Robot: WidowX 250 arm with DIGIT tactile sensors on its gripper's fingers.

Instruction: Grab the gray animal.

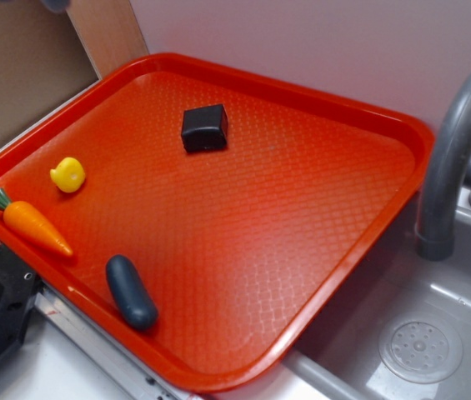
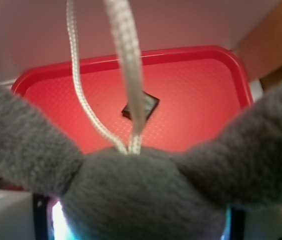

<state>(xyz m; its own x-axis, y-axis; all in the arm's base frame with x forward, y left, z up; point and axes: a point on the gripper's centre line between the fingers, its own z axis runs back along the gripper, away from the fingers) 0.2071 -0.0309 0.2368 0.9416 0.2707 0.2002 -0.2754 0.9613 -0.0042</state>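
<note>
Right up against the wrist cam, the gray animal [image 2: 145, 195] fills the lower half of the view: round fuzzy head in the middle, one long ear spreading out to each side, and its white string loop [image 2: 126, 65] rising up out of frame. It hangs well above the red tray [image 2: 51, 75], which shows far below w/ the black block [image 2: 141, 107] tiny beneath the loop. In the exterior view the bunny is gone from the tray altogether; only the black block [image 1: 204, 127], yellow duck [image 1: 67, 174], toy carrot [image 1: 31, 223] and dark blue capsule [image 1: 131, 291] lie on the red tray [image 1: 368, 250], w/ the gray faucet [image 1: 452, 158] and sink [image 1: 435, 333] to the right. The arm itself isn't in the exterior shot, apart from maybe a dark blur at the top edge. The gripper fingers aren't visible in the wrist cam either, hidden behind the plush, so can't tell directly if they're clenched; but the toy sitting this close to the lens and clear of the tray suggests it's being held. Judgement: grab looks done, toy lifted off; nothing obvious left except keeping hold
</note>
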